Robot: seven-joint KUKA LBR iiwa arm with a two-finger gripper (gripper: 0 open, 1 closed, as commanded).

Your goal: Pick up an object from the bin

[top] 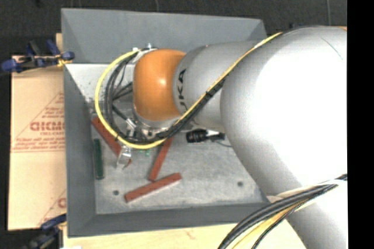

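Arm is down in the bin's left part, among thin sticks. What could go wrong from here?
The gripper sits close to a red-brown stick and a dark green stick lying side by side, so it might catch both or knock one away. Both lie near the bin's left wall, which the wrist's yellow cable could brush.

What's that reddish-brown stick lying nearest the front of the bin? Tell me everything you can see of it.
The reddish-brown stick is long, slim, straight and matte; its material is unclear. It lies flat on the grey bin floor near the front wall, slanted, its right end farther back. A similar stick ends just beside it; whether they touch cannot be told.
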